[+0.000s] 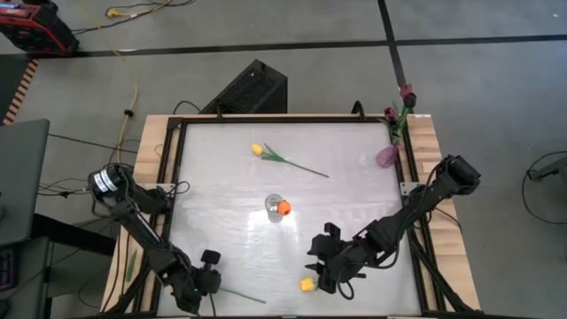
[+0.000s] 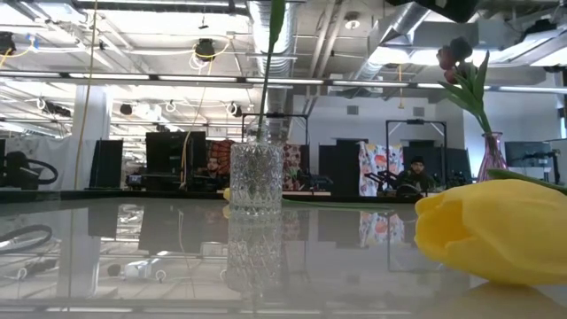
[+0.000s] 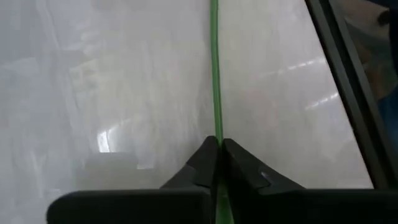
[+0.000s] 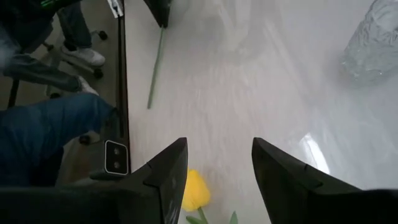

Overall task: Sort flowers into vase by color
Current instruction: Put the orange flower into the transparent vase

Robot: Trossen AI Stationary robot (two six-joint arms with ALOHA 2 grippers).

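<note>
**Flowers on table: positions relative to the two grippers**

Near edge, left: left gripper (image 1: 205,282), fingers pressed together on a thin green stem (image 3: 214,81). The stem's long axis runs straight out ahead of the fingers, along the table's near edge toward the right arm. Its head is out of that camera's view.

Near edge, right of centre: yellow tulip (image 1: 306,285), lying on the table. Right gripper (image 4: 214,165) hangs well above it, fingers spread apart, nothing between them. The head lies just beside the left finger, slightly off the centre of the gap. This arm is plainly the nearer one for that flower, and a small sideways correction looks needed before closing.

Centre: clear cut-glass vase (image 2: 255,180), upright, holding an orange tulip (image 1: 284,207).

Far half: second yellow tulip (image 1: 257,150), flat on the table, stem trailing right, well apart from both arms.

Far right corner: pink vase (image 1: 387,157), holding dark red tulips (image 1: 406,92).
</note>
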